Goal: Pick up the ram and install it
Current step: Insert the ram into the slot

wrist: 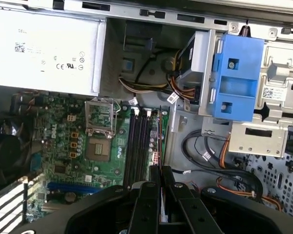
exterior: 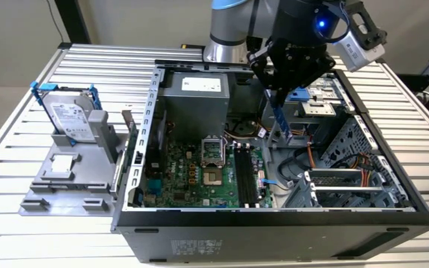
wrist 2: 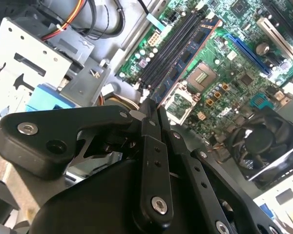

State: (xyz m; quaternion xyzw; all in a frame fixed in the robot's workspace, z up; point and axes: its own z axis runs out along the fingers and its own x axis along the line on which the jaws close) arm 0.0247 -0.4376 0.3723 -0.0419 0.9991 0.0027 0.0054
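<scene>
— Where does the exterior view sit?
— High at the case's (exterior: 274, 220) six o'clock, well back, looking down into its open side. The arm stands at one o'clock.
— And the wrist cameras?
— Both ride close behind the gripper (wrist: 159, 169). The first wrist view looks straight down past it. The second wrist view looks slantwise along the clamped ram (wrist 2: 186, 55).
— What do they share?
— All three see the motherboard (exterior: 199, 173) and its black slots (exterior: 248, 178).

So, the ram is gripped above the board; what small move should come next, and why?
Probably lower it slowly toward the black slots, kept in line with them: the gripper is shut on the ram, which hangs over the motherboard, apparently not yet in any slot.
</scene>
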